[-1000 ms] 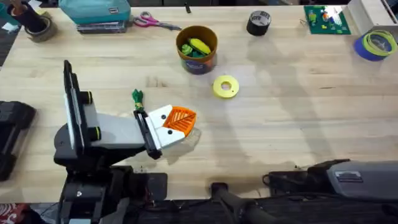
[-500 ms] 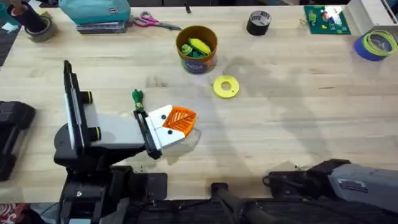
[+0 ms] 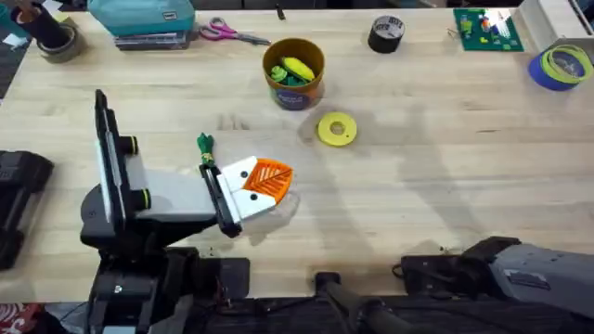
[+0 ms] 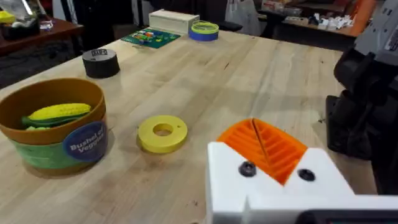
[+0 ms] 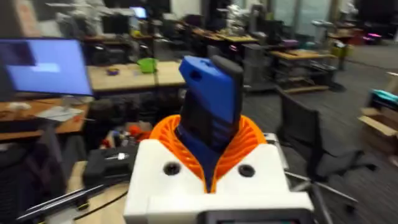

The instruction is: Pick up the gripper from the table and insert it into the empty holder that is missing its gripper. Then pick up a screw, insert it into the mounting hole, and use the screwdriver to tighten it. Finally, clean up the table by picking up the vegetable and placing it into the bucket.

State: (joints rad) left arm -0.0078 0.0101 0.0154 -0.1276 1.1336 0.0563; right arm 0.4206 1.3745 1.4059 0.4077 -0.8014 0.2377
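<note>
Gripping the blue screwdriver (image 5: 211,109) in my right gripper (image 5: 214,165), left gripper (image 3: 264,181) pressed closed above the table (image 3: 445,158), vegetable (image 3: 297,68) in bucket (image 3: 294,88).

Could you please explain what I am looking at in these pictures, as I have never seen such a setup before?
These are two robot arms at a wooden table. One picture looks down from above. The other two come from small cameras on each arm's wrist. The left arm's pincer, white with orange pads, is shut and holds nothing. The right pincer grips a blue screwdriver and faces out into the room. On the table are a yellow disc, a bucket holding toy vegetables, a black tape roll and scissors.
</note>
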